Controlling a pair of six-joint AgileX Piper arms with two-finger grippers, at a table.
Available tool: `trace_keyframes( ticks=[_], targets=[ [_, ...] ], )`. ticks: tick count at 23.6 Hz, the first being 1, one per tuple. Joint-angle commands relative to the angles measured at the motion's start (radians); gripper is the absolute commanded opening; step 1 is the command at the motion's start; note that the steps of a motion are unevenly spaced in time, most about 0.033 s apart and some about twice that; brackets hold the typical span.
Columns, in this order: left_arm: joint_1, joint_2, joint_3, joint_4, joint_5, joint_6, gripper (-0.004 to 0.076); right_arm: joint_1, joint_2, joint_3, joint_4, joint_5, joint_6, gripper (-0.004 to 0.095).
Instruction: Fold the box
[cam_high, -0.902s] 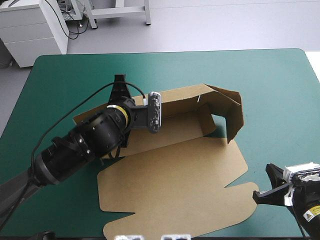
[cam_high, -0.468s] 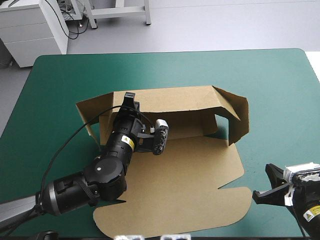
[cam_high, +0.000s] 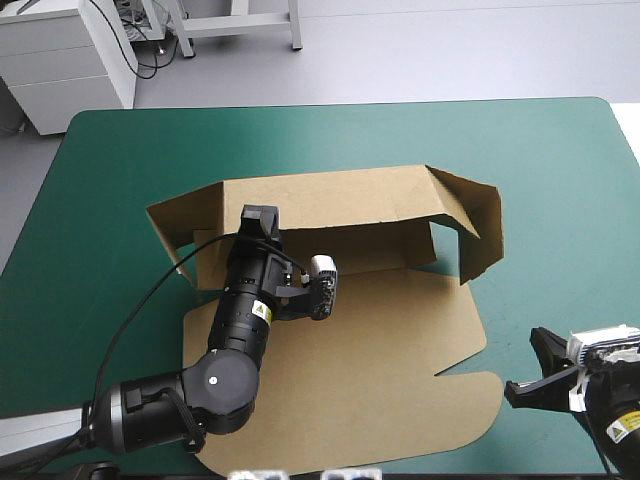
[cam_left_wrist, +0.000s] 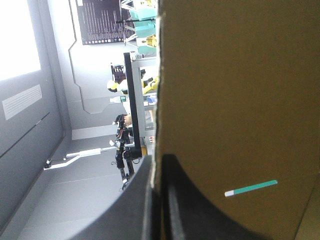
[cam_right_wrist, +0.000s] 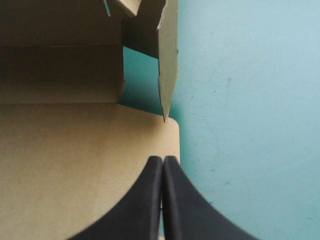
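Note:
The brown box (cam_high: 380, 350) lies open in the middle of the table, its wide lid flat toward the near edge. Its long back wall (cam_high: 330, 200) stands raised, with an end flap (cam_high: 480, 235) bent forward at the right and another (cam_high: 172, 232) at the left. My left gripper (cam_high: 260, 218) is shut on the back wall's top edge near its left end; in the left wrist view the board (cam_left_wrist: 235, 100) runs between the black fingers (cam_left_wrist: 172, 200). My right gripper (cam_high: 525, 375) is shut and holds nothing, just off the lid's near right corner (cam_right_wrist: 170, 130).
Bare teal-green cover (cam_high: 560, 180) stretches to the right of the box and along the far edge (cam_high: 330, 125). The left arm's body lies over the lid's left half. The table's near right corner is close to the right gripper.
The left gripper has drawn the back wall up and toward the near side, so it leans further over. The whole box slid a little left. The right gripper stayed put.

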Motion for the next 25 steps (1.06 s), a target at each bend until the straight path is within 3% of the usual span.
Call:
trace_keyframes(
  ticks=[1,9,14,19,25],
  targets=[
    [-0.016,-0.032,0.0,0.079,0.038,-0.074,-0.0008,-0.009,0.018,-0.033,0.018,-0.071,0.014,-0.0011],
    [-0.016,-0.032,0.119,0.284,0.032,-0.225,-0.0008,-0.009,0.031,-0.033,0.018,-0.071,0.032,-0.0011],
    [-0.012,-0.03,0.134,0.284,0.038,-0.264,-0.0008,-0.009,0.083,-0.047,0.02,-0.062,0.037,-0.0011],
    [-0.012,-0.03,0.134,0.284,0.055,-0.287,-0.0008,-0.009,0.261,-0.232,0.021,-0.052,0.021,-0.0011],
    [-0.012,-0.03,0.134,0.284,0.047,-0.292,-0.0008,-0.009,0.708,-0.635,0.01,0.07,-0.036,-0.0012]
  ],
)
